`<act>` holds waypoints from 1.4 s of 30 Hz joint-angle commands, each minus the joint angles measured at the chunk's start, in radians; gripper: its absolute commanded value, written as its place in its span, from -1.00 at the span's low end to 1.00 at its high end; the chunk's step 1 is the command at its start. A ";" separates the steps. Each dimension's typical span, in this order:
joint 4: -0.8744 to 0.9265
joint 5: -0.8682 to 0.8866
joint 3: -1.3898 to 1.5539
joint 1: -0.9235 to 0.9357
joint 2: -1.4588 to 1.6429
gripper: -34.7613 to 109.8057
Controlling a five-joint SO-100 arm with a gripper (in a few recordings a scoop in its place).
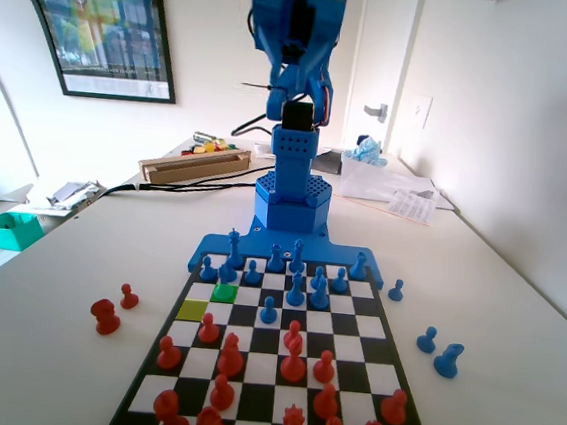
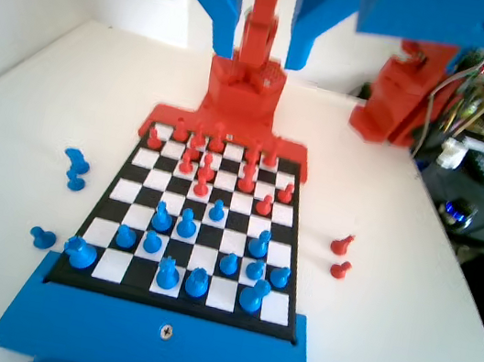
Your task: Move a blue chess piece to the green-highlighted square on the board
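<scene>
Red pieces: crowded the near rows of the board (image 1: 146, 385) in the fixed view, the nearest ones cut by the bottom edge.
Captured red pieces: two red pieces (image 1: 113, 309) stood off the board on the table (image 1: 39, 350), at the left of the fixed view.
Captured blue pieces: three blue pieces (image 1: 431, 333) stood off the board at the right, well apart from the red ones.
Yellowish square: lay in the left column, just nearer than the green-highlighted square (image 1: 224, 292).
Green-highlighted square: bare, one column in from the left edge, in the far half.
Blue chess piece: the blue chess piece (image 1: 227, 270) stood on the square just beyond the green one, with other blue pawns beside it in that row.
Obstacles: taller blue pieces ranked behind it at the far edge.
Gripper: the gripper (image 2: 261, 50) hung high above the board in the wrist view, fingers apart, holding nothing.
Background: a cardboard box (image 1: 193, 164) and papers (image 1: 396, 188) lay on the far table.
</scene>
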 commanded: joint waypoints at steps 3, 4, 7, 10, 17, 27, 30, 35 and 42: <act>0.011 -0.021 0.048 -0.031 0.124 -0.41; 0.011 -0.021 0.057 -0.038 0.138 -0.41; 0.002 -0.020 0.078 -0.054 0.181 -0.43; 0.000 -0.023 0.097 -0.057 0.212 -0.43; -0.025 -0.003 0.129 -0.077 0.261 -0.48; -0.044 -0.003 0.133 -0.104 0.333 -0.51; -0.048 -0.002 0.135 -0.110 0.348 -0.51; -0.049 -0.002 0.135 -0.104 0.350 -0.51; -0.049 -0.002 0.135 -0.100 0.351 -0.51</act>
